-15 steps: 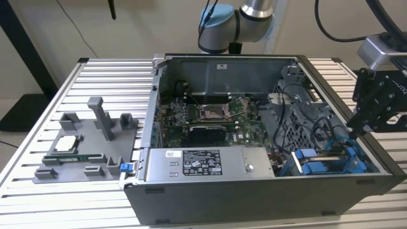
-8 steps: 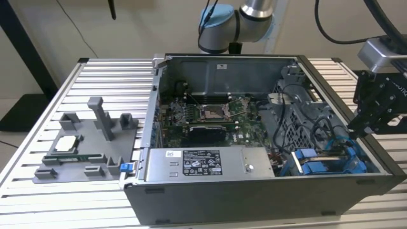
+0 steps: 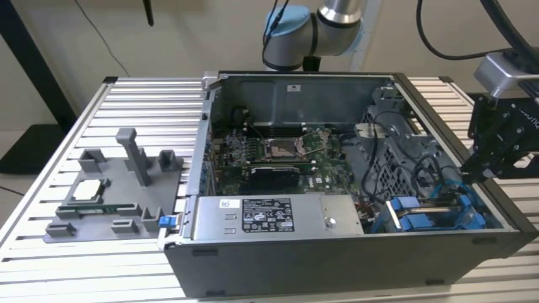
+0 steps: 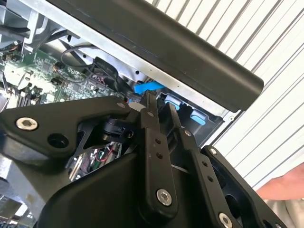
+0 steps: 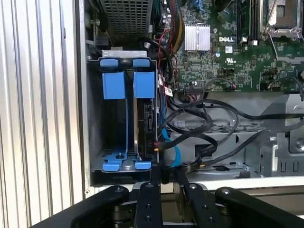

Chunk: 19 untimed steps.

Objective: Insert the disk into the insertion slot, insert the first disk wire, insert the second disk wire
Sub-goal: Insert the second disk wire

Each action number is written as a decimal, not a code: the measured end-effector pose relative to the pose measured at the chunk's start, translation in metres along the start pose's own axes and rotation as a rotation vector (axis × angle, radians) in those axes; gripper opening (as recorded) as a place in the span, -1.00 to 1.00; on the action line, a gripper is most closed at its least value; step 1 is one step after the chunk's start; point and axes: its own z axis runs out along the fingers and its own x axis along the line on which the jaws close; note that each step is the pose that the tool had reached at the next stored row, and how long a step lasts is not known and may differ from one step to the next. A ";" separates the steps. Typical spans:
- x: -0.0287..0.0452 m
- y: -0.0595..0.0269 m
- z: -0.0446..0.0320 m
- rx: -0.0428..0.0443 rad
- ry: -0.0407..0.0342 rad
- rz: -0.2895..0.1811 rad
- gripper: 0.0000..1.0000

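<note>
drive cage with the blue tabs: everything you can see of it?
The drive cage is grey sheet metal, in the case corner at the exterior view's right, next to the power-supply box. It has two side-by-side bays with blue plastic tabs and rails. One bay looks empty; the other holds a dark flat unit on edge, likely the disk. Beside it pass black cables and a blue cable. The pincer is near its end.

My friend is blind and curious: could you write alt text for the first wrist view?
Looking into an open computer case: the disk, in a blue carrier, sits edge-on in a grey drive cage, with the robot's black claw close by it. Black cables and one blue cable loop beside it, next to a green circuit board.
</note>
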 end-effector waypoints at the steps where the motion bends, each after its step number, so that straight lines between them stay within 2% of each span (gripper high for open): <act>1: 0.0000 0.0000 0.0001 0.0000 0.0003 0.000 1.00; 19: 0.0027 0.0001 0.0023 0.0000 0.0006 0.000 1.00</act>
